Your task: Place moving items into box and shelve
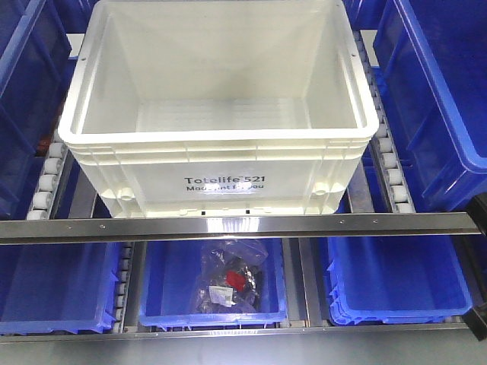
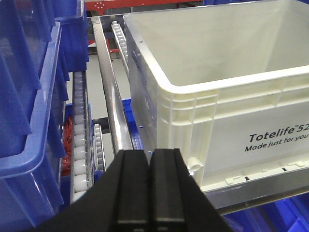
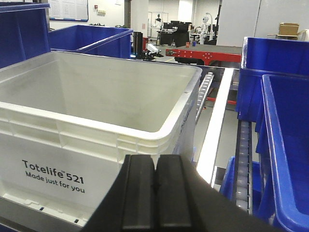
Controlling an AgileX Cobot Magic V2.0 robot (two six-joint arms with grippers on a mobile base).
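Observation:
The box (image 1: 221, 141), a large off-white crate printed "Totelife 521", stands on the roller shelf. Its inside shows only bare white floor. The moving items are out of view in every frame. My left gripper (image 2: 149, 153) is shut with nothing between its black fingers. It hovers in front of the box's (image 2: 193, 89) front-left corner. My right gripper (image 3: 155, 158) is also shut and empty, just in front of the box's (image 3: 96, 126) front-right corner. Only the edge of my right gripper shows in the front view.
A steel rail (image 1: 228, 226) crosses in front of the box. Roller tracks (image 1: 47, 182) (image 1: 392, 167) flank it. Big blue bins (image 1: 441, 91) stand on either side. Below, three blue bins sit in a row; the middle one (image 1: 160, 304) holds a plastic bag (image 1: 228, 281) of dark parts.

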